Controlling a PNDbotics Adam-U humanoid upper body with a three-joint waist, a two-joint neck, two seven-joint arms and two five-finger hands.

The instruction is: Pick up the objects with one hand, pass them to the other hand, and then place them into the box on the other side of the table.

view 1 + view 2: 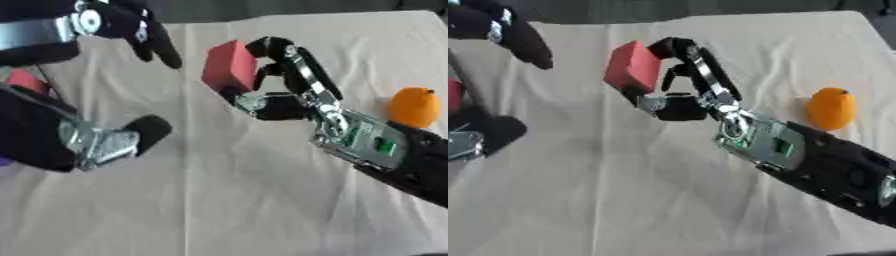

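The right hand (289, 85) is holding a red block (230, 66) pinched between thumb and curled fingers (302, 62), lifted clear of the cloth-covered desk (262, 200) and offered toward the middle. The left hand (105, 75) is moving in toward it, fingers (157, 42) spread above and thumb (149, 130) low, released and gripping nothing, with an open gap facing the block but not yet touching it. The step in hand looks like the pass. To do it well, the left hand should be closing on the block's free left faces, the ones the right fingers are not covering, so the two hands are not tangling. The right hand should be keeping its pinch until the left fingers are plainly wrapped round the block, and only then letting go; releasing early risks dropping it onto the desk. An orange fruit (413, 106) is lying on the desk near the right forearm, well apart from the exchange. The box is not clearly in view, though something red (26, 80) is showing at the left edge behind the left arm.
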